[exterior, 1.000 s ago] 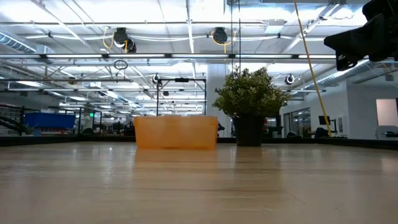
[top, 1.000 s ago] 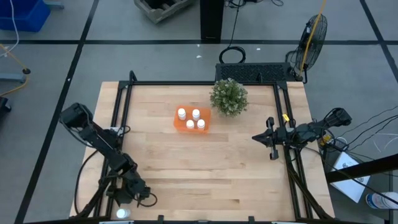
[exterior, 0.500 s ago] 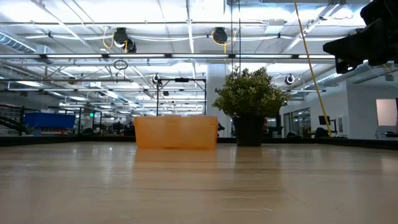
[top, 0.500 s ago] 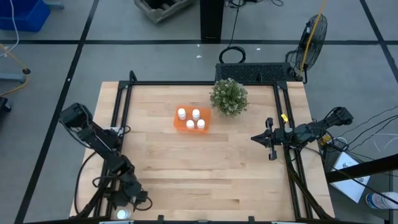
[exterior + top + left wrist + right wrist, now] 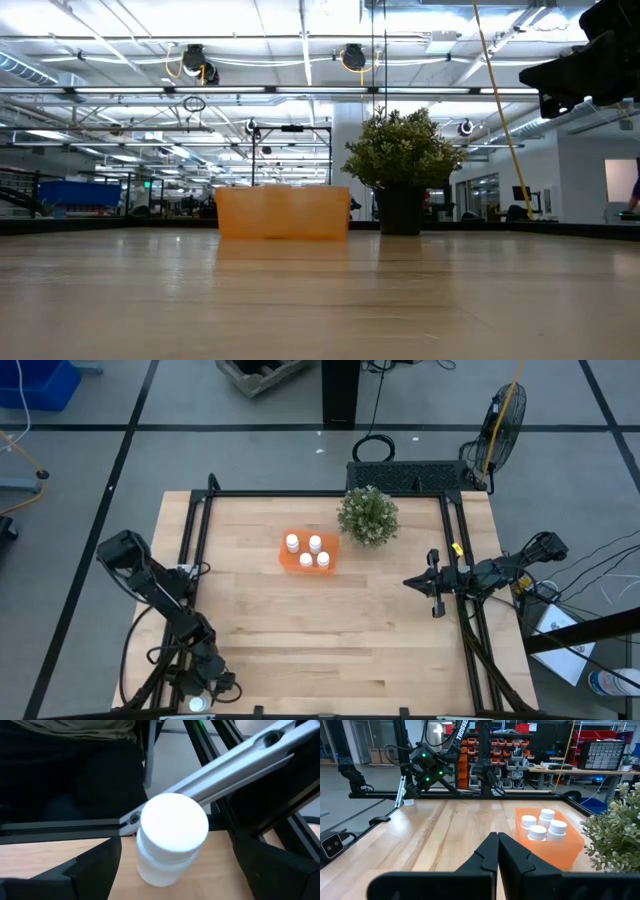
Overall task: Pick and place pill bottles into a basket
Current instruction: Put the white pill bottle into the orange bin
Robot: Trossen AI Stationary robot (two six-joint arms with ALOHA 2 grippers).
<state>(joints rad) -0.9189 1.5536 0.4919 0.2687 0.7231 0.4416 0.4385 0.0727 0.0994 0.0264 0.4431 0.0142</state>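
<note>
Left gripper [image 5: 205, 685], low at the frame's bottom left, spreads wide around the last pill bottle [image 5: 172, 837] standing on the table [image 5: 300, 620], not yet gripping. Four bottles [image 5: 308, 551] fill the orange basket [image 5: 285, 559] at center. Right gripper [image 5: 436, 585] waits closed, empty, mid-right.

Left arm folded low, its claw [image 5: 205, 687] pointing down, fingers [image 5: 95, 865] spread wide, right arm stretched out level, its claw [image 5: 497, 851] held up, fingers pressed together, nothing between them
</note>
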